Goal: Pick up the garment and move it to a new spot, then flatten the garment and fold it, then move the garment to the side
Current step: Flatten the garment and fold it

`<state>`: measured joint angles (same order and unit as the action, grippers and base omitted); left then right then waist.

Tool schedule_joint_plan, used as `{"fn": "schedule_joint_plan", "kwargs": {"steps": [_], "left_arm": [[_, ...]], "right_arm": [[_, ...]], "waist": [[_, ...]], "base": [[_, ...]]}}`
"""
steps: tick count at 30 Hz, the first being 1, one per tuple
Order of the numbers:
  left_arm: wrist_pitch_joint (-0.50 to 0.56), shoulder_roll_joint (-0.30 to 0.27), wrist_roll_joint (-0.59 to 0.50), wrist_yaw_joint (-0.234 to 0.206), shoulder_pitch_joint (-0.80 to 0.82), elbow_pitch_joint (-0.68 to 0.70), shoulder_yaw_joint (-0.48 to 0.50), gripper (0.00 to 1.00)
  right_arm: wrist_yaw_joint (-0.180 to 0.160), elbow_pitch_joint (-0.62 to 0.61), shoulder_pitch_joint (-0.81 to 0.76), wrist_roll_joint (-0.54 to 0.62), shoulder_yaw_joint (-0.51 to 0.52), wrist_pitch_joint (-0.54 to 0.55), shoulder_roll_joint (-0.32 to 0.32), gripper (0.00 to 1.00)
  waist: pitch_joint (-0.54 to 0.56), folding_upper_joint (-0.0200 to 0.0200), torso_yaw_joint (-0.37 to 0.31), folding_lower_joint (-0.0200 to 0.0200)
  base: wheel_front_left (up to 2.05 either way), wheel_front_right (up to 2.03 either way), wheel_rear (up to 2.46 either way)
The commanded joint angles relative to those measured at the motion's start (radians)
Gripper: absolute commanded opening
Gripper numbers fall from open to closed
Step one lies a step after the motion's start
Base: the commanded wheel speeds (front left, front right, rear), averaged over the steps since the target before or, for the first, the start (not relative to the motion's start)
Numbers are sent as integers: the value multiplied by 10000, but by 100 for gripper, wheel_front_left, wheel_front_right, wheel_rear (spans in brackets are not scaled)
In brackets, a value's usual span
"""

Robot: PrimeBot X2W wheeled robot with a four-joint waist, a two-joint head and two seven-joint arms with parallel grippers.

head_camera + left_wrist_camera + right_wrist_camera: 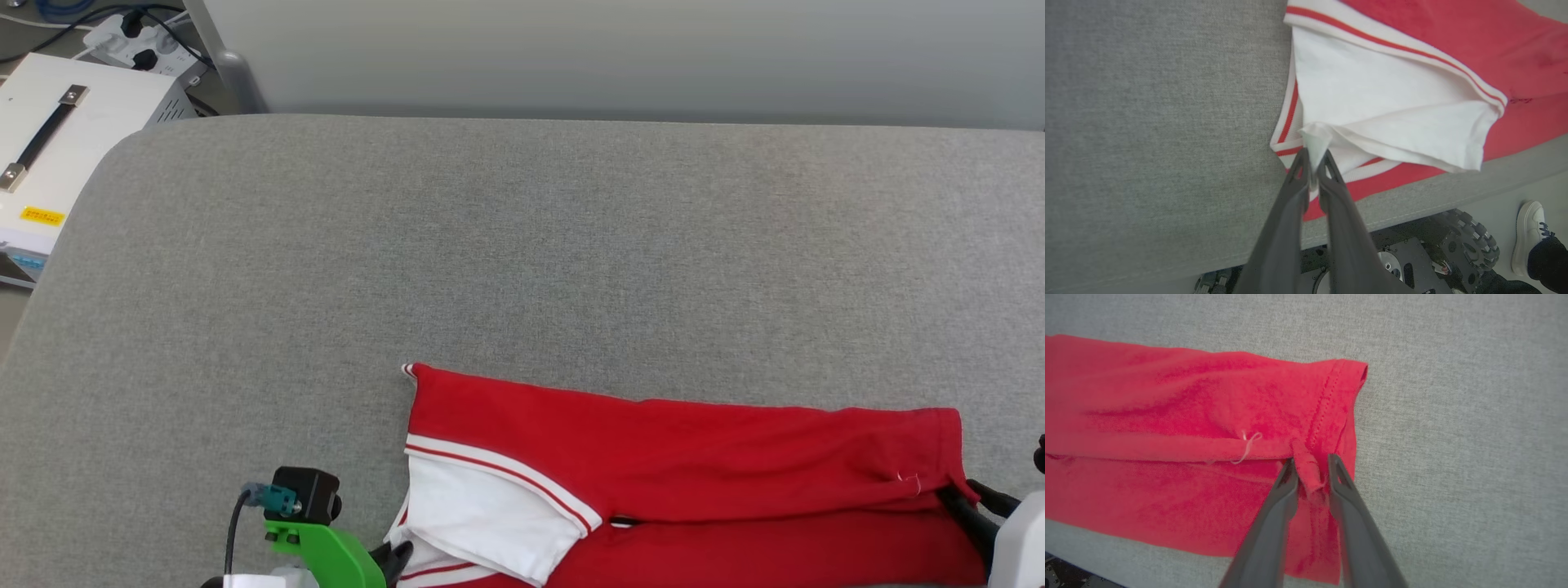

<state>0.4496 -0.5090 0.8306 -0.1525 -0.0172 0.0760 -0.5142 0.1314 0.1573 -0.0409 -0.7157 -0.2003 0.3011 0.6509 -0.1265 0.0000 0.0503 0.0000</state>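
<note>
Grey woven upholstered surface (pixel 522 245): wide, with a rounded far-left corner and a pale wall behind it.

Red soft-fabric short-sleeved garment (pixel 694 457) with white sleeves and thin white-and-red striped trim. It lies flat on the near part of the surface, right of centre. It forms a long band running left to right, the far part turned over onto the near part. A white sleeve lies on top at the left end, its striped trim crossing diagonally. The right end shows a plain stitched red hem.

White box-shaped case (pixel 57 139) with a black strap handle on top and a yellow label, standing on the floor past the surface's left corner. Its inside cannot be seen. Behind it is a white power strip (pixel 135 41) with black plugs seated in its sockets.

Below the surface's near edge sits a knobbly black wheel (pixel 1470 241) on the robot's dark base. A person's white shoe (pixel 1529 232) stands on the pale floor beside it.

Left gripper (pixel 1314 159): at the garment's left end, long dark fingers drawn almost together, a small peak of white sleeve fabric nipped between the tips. A green bracket (pixel 326 551) on the wrist carries a small black camera.

Right gripper (pixel 1310 467): at the hem end, fingers parted. A small bunched red fold stands between the tips and is not squeezed.

Loose pale thread (pixel 1247 447) on the red cloth just left of that fold.
</note>
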Motion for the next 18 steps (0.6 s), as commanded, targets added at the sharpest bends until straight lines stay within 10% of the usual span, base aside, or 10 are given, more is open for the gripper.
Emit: {"fn": "schedule_joint_plan", "kwargs": {"steps": [1, 18], "left_arm": [[-82, 25, -164, 36, 47, -75, -13, 100], [-3026, 727, -842, 314, 852, -90, 791, 100]], "right_arm": [[-7, 43, -110, -85, -44, 63, -38, 100], [-7, -1398, -489, -578, 1593, 794, -480, 100]], "waist": [[13, 0, 6, 0], [668, 0, 94, 0]], "base": [[0, 0, 0], [0, 0, 0]]}}
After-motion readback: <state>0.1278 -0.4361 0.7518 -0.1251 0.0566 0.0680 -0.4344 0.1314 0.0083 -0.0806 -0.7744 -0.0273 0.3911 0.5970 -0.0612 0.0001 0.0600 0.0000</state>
